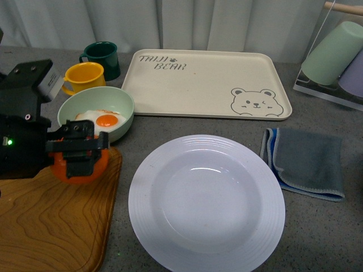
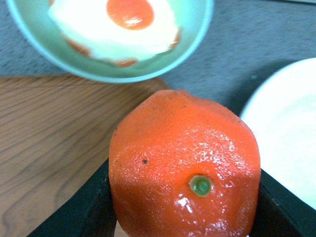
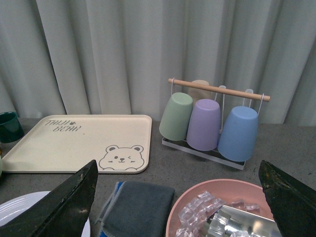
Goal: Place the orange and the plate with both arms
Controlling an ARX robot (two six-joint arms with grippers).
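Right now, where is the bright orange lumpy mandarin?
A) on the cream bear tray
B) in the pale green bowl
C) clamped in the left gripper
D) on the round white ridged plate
C: the left gripper clamps the bright orange lumpy mandarin at the corner of the wooden cutting board; the round white ridged plate holds nothing.

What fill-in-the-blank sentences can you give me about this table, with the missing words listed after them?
1. The orange is held by the ____ gripper.
2. The fried egg lies in the pale ____ bowl.
3. In the front view, the grey cloth lies to the ____ of the white plate.
Missing words: left; green; right.
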